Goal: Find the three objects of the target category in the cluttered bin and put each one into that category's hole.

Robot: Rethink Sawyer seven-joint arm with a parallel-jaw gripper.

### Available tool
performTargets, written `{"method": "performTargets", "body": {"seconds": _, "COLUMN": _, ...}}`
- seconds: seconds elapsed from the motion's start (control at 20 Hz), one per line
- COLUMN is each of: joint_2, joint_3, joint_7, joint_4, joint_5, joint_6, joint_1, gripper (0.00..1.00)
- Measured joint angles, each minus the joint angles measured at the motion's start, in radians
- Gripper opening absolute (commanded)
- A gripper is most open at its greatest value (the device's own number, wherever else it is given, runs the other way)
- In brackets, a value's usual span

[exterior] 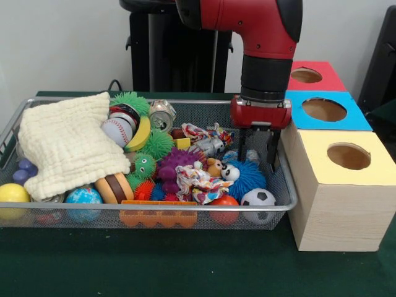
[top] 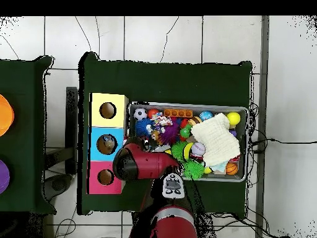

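The bin (exterior: 289,197) is packed wall to wall; a cloth (exterior: 65,143) covers its nine o'clock end in the front view; the gripper (exterior: 257,159) hangs open at three o'clock above a blue spiky ball (exterior: 250,175), beside the blue box; the box holes (exterior: 348,156) lie unblocked from above.

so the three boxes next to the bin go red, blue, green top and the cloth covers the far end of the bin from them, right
Not quite: the third box has a yellow top, not green. The front view shows red, blue, then yellow. The rest holds: the cream cloth lies at the end of the bin away from the boxes.
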Motion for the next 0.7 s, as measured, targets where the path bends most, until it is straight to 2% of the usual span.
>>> {"method": "performTargets", "body": {"seconds": 0.7, "joint_2": 0.017, "joint_3": -0.003, "joint_7": 0.001, "joint_4": -0.026, "joint_5": 0.005, "joint_6": -0.006, "joint_1": 0.001, "gripper": 1.00}}
